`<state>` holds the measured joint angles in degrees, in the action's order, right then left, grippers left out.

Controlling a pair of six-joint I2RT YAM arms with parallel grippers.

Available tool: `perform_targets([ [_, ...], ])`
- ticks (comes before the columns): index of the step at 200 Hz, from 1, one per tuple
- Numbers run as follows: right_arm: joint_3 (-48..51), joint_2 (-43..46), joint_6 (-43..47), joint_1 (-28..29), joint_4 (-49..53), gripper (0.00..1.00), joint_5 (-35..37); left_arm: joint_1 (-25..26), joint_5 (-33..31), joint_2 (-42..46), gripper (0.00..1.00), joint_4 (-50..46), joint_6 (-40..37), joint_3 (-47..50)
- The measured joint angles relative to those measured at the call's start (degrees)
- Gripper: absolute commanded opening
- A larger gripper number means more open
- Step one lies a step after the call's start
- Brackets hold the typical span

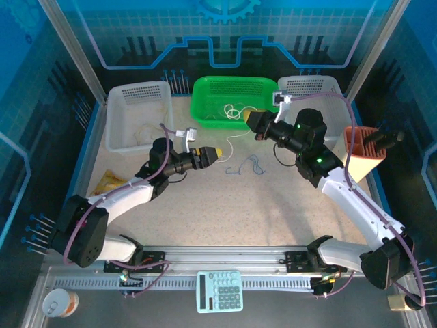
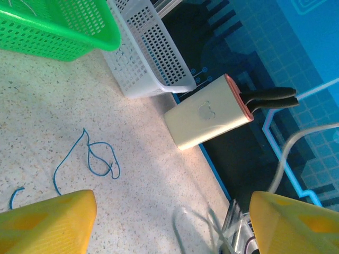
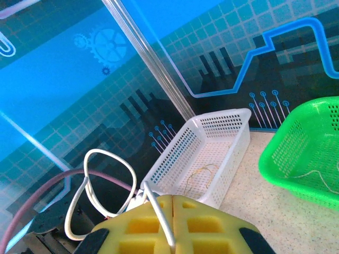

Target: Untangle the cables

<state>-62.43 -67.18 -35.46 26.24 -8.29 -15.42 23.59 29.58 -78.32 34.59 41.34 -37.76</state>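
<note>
1. Left gripper (image 1: 218, 153): released. In the left wrist view its yellow fingers (image 2: 47, 222) stand wide apart with loose white cable between them. It is over the table (image 1: 205, 219), left of centre, and points toward the middle.
2. Right gripper (image 1: 251, 121): clenched on a white cable (image 1: 232, 142). In the right wrist view the yellow pads (image 3: 143, 225) meet, and the cord runs out along their seam. From above, the cable trails from the fingertips toward the table, just in front of the green basket (image 1: 205, 85). Whether its end touches the table cannot be told.
3. Blue cable (image 1: 247, 166): it lies loose on the table near the centre, between the two grippers and touching neither. It curls in a few open loops.
4. Pale loops (image 1: 232, 111): more thin cable lies inside the green basket, on its floor.
5. Yellowish cable (image 1: 147, 128): it rests in the left white basket (image 1: 116, 116), at the far left of the table.
6. Other items:
   - The right white basket (image 1: 307, 83) stands beside the green one.
   - The knife block (image 1: 362, 154) stands at the right edge.
   - The calculator (image 1: 220, 290) lies at the near edge.
</note>
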Motion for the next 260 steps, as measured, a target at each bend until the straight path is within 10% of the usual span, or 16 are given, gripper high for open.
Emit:
perform_targets([
  [110,-0.94,-0.07,-0.20,1.14,-0.81,0.00,0.02,2.10,0.07,-4.63,0.70,8.33,4.20,0.00],
  [154,-1.03,-0.07,-0.20,1.14,-0.81,0.00,0.07,2.67,0.33,-5.29,0.18,10.51,5.99,0.02],
  [260,6.25,11.15,3.23,-1.01,0.98,0.00,18.03,2.73,-5.49,-0.81,0.00,10.49,5.60,3.80],
])
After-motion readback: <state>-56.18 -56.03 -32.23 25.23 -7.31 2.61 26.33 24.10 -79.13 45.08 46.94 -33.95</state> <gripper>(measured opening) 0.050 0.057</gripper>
